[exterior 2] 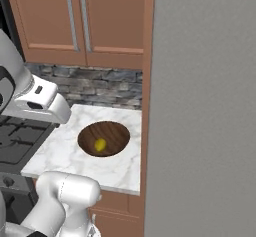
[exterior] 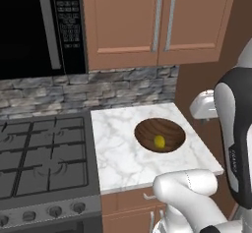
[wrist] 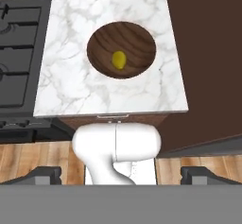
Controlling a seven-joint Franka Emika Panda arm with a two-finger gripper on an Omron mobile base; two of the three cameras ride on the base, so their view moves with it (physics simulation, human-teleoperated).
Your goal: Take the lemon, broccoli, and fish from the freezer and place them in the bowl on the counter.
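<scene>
Already the lemon point(wrist: 119, 60) lies inside the bowl point(wrist: 137, 38), a little off centre, well below and ahead of the pincer point(wrist: 121, 173); the bowl sits on the white marble tabletop point(wrist: 66, 76), toward the side nearest the grey freezer point(exterior 2: 205, 111). The two dark finger tips point(wrist: 45, 173) stand far apart at the bottom of the hand view with nothing between them, so the pincer is wide and empty.

The broccoli and the fish are nowhere to be made out here; presumably they wait behind the freezer's flat door. The broccoli would likely be light, bumpy and a bit crumbly, best pinched at the stalk; the fish looks to be a slim, probably slick thing, best taken across the middle of its body rather than at the tail.

As for room, the tabletop is a narrow patch; the black stove point(exterior: 42, 153) bounds it on one side of the pincer and the freezer wall rises just beside it on the other; wall cabinets point(exterior: 157, 20) hang above. A drop from straight overhead seems the safest way into the bowl, whose rim lies near the freezer-side edge.
</scene>
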